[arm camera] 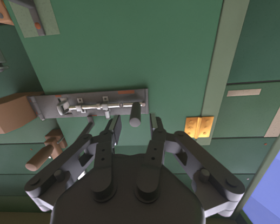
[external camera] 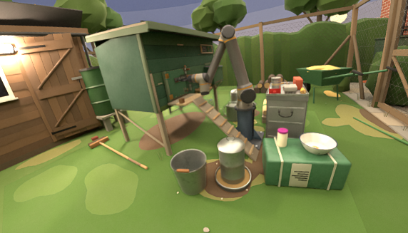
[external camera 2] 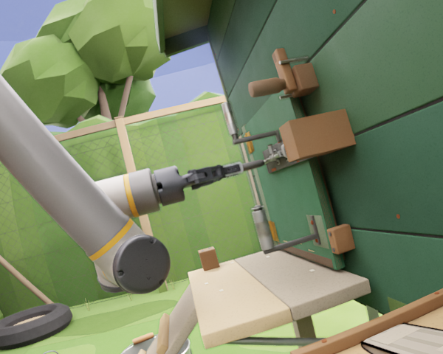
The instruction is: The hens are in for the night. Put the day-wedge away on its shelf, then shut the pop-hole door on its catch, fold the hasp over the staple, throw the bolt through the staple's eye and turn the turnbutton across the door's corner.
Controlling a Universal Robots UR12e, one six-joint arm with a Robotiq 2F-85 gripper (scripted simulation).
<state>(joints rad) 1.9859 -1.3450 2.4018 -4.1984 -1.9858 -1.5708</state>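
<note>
The bolt's grey knob [arm camera: 135, 114] sticks out from the pop-hole door between the fingers of my gripper [arm camera: 134, 123]. The silver bolt [arm camera: 104, 106] lies in its grey plate on the door, with the folded hasp and the staple [arm camera: 61, 106] at its end. In the second side camera the knob [external camera 2: 252, 165] points at my fingertips [external camera 2: 235, 168]. A brown catch block [external camera 2: 316, 134] stands on the wall beside the plate, and the wooden turnbutton [external camera 2: 281, 79] sits above it. The small brown wedge [external camera 2: 208, 258] stands on the shelf below the door. My gripper is open, around the knob.
The green coop [external camera: 149, 67] stands behind, with the closed door's brass hinge [arm camera: 199, 126] to one side. Two grey handles [external camera 2: 262, 232] jut out from the door. The ramp [external camera: 221, 120] runs down toward my base, with a bucket [external camera: 189, 170] and feeder [external camera: 231, 163] nearer.
</note>
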